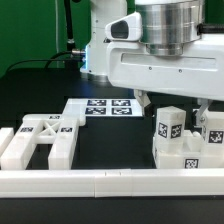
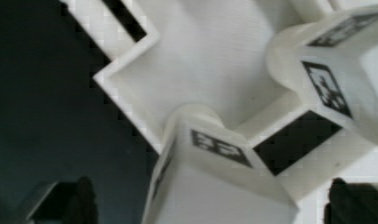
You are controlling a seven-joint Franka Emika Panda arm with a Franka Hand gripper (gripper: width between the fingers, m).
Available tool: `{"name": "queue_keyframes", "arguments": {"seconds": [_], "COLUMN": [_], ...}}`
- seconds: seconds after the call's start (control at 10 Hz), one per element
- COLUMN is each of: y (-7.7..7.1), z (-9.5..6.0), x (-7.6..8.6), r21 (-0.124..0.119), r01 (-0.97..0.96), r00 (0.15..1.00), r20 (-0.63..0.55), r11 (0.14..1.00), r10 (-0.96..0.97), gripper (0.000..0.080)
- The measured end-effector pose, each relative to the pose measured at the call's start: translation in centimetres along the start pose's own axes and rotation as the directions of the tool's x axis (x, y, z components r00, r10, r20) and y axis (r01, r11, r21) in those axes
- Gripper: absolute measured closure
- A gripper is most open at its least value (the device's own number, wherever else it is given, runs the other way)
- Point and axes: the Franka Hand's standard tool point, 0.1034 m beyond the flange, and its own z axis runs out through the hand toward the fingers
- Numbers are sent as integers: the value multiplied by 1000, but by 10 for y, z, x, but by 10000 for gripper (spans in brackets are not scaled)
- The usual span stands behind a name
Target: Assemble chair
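A chunky white chair part point(image 1: 176, 148) with black-and-white tags stands at the exterior view's right, with a smaller tagged block point(image 1: 170, 124) upright on top of it. My gripper point(image 1: 172, 112) hangs over that block, open, one finger on each side. In the wrist view the white tagged part point(image 2: 230, 150) fills the space between the two dark fingertips point(image 2: 61, 205), and a dark gap shows beside one of them. My gripper point(image 2: 212, 205) holds nothing. A flat white frame piece point(image 1: 38, 140) lies at the exterior view's left.
The marker board point(image 1: 105, 107) lies flat on the black table behind the parts. A long low white border rail point(image 1: 110, 181) runs along the front edge. Another tagged white piece point(image 1: 213, 130) stands at the far right, partly cut off.
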Motion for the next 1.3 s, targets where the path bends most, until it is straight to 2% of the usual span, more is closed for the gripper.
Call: {"name": "queue_keyframes", "arguments": {"seconds": [0.3,0.5,0.7,0.8,1.0,1.1,1.2,1.3], "y": [-1,0,0,2,3,3,3,3], "z": [0,-4,-5,-5,-5,-5,-5,-5], "x": [1,10,11,12,12,12,12,12], "r21": [-21,-53,-81,-96,-95,-96,-96,-96], "r01": [323,600,704,783,786,786,786,786], "r00": [946,799,708,619,615,615,615,615], "r20": [-4,-13,1,18,19,19,19,19], "r11": [946,798,705,615,611,611,611,611], "r10": [-324,-601,-707,-785,-789,-788,-788,-788], "gripper": [151,151,151,151,151,268,268,459]}}
